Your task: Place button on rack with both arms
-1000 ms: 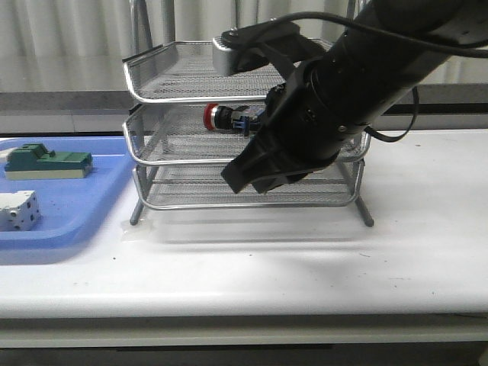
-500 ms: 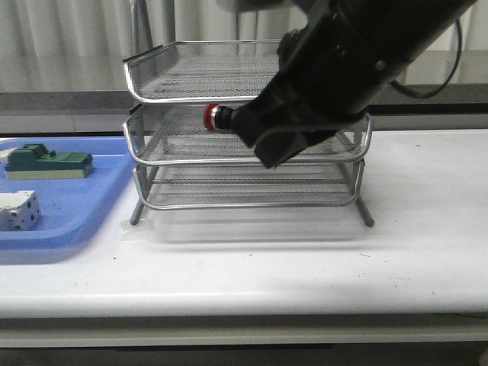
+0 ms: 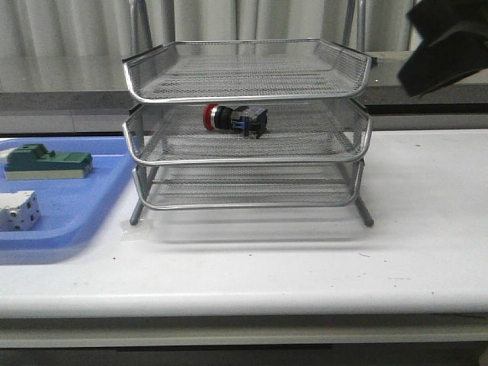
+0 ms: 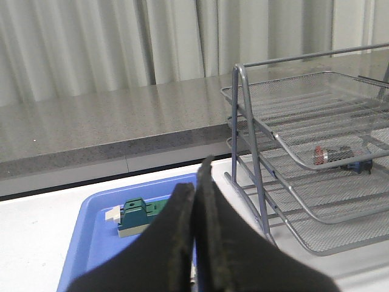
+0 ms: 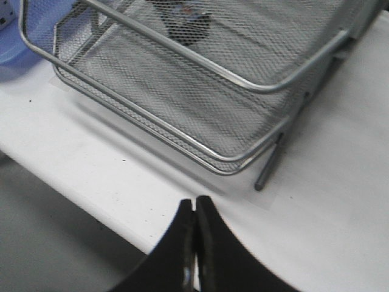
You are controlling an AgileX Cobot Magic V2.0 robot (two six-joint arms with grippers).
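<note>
The button (image 3: 235,119) lies on its side in the middle tray of the silver wire rack (image 3: 248,126), red cap to the left. The left wrist view shows the button (image 4: 337,156) lying free in that tray of the rack (image 4: 292,152). My right arm (image 3: 446,46) is a dark shape at the top right of the front view, well clear of the rack. Its gripper (image 5: 194,207) is shut and empty above the table's front edge, the rack (image 5: 200,91) beyond it. My left gripper (image 4: 196,182) is shut with nothing in it, held up in front of the blue tray (image 4: 97,237).
At the left, a flat blue tray (image 3: 76,206) holds a green-and-white block (image 3: 49,162) and a white block (image 3: 17,210). Grey curtains and a stone ledge run behind the rack. The white table (image 3: 305,267) extends in front and to the right.
My right arm has pulled back from the rack's front, up and to the right, leaving the button lying in the middle tray. The button has not moved.
</note>
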